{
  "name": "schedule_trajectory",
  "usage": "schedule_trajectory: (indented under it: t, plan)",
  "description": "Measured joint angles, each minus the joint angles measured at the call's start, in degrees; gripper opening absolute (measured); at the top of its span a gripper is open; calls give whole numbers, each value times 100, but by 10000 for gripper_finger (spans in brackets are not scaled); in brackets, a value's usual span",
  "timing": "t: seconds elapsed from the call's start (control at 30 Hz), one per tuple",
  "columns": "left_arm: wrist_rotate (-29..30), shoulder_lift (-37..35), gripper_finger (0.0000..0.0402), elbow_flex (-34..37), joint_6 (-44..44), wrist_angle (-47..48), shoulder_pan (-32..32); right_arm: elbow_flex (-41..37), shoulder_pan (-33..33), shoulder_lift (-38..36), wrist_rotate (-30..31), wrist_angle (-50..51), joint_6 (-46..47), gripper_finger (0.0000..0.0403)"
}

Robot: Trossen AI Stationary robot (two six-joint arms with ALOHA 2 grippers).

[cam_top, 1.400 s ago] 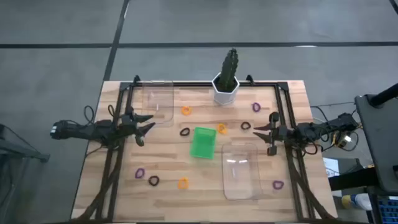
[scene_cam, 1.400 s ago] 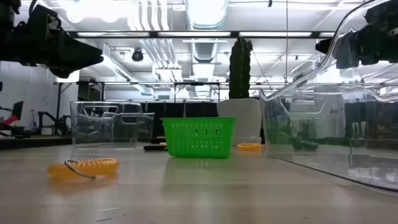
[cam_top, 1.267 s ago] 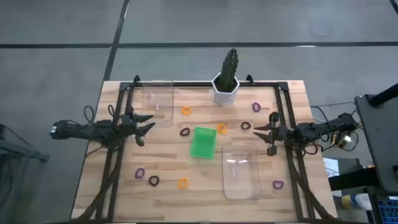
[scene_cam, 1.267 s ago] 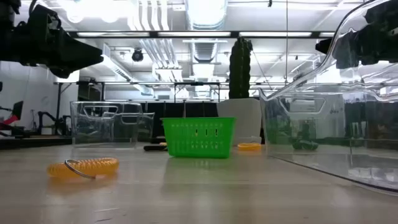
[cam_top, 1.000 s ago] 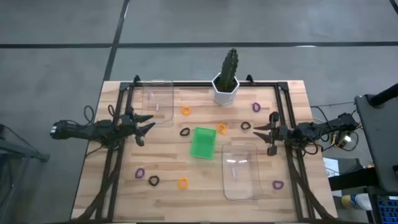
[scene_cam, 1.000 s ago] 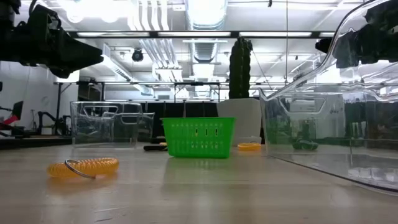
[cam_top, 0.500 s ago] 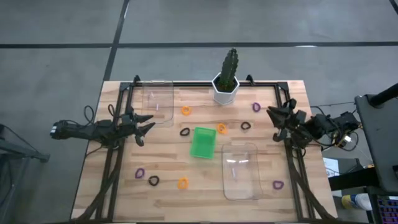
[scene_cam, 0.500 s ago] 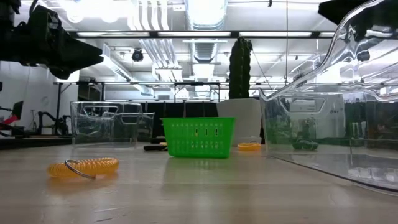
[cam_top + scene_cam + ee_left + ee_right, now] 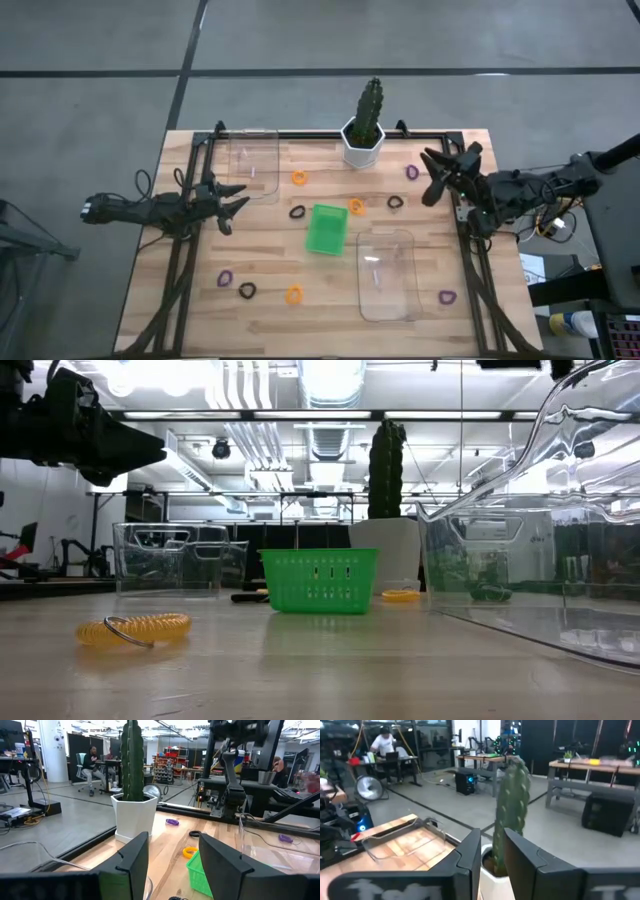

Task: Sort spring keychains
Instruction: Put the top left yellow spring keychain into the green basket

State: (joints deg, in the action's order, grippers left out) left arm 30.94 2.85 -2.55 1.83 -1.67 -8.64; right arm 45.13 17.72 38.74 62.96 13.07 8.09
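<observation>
**Right arm up near the far right corner, coils scattered**

While I watch from above, the right gripper [image 9: 441, 176] hangs with fingers spread beside a tiny purple coiled keychain [image 9: 411, 172]. Left gripper [image 9: 232, 204] waits at the left edge, fingers apart, empty. Orange, purple and black spring keychains lie loose on the planked wooden table [image 9: 200, 290]; one ribbed orange coil [image 9: 133, 629] sits nearest. Green mesh plastic bin [image 9: 326, 228] stands centre.

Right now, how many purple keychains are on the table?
3 that I can see: one near the far right corner, one at the near left, and one at the near right beside the clear bin. Dark ones look black; more could be hidden.
</observation>
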Motion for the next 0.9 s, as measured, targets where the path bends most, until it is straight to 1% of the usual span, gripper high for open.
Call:
schedule_trajectory:
  t: [0.1,0.2,0.27,0.37,0.47,0.6,0.7,0.77,0.83,0.9]
  plan:
    - [-2,0,168,0,63,-2,0,425,0,506,-5,3,-335,69]
    - [-2,0,168,2,405,-94,0,743,0,959,-20,15,-924,69]
    - [-2,0,168,2,549,-277,0,911,-1,1194,-4,14,-1117,71]
    - [0,0,168,2,463,-723,0,1114,-54,1441,0,10,-976,74]
    - [-18,0,168,-134,223,-869,-4,1207,-153,1553,2,22,-655,75]
    - [-169,28,168,-494,-244,-884,-4,1197,-302,1574,3,60,-499,70]
    - [-188,220,168,-904,-445,-861,-2,1188,-376,1550,4,97,-321,69]
    - [-188,502,168,-1274,-482,-730,-2,1186,-393,1523,4,171,-175,70]
    - [-243,921,168,-1736,-495,-308,-2,1185,-391,1460,-2,303,-68,72]
    - [-325,1492,168,-2254,-525,228,-2,1184,-391,1422,-21,479,125,75]
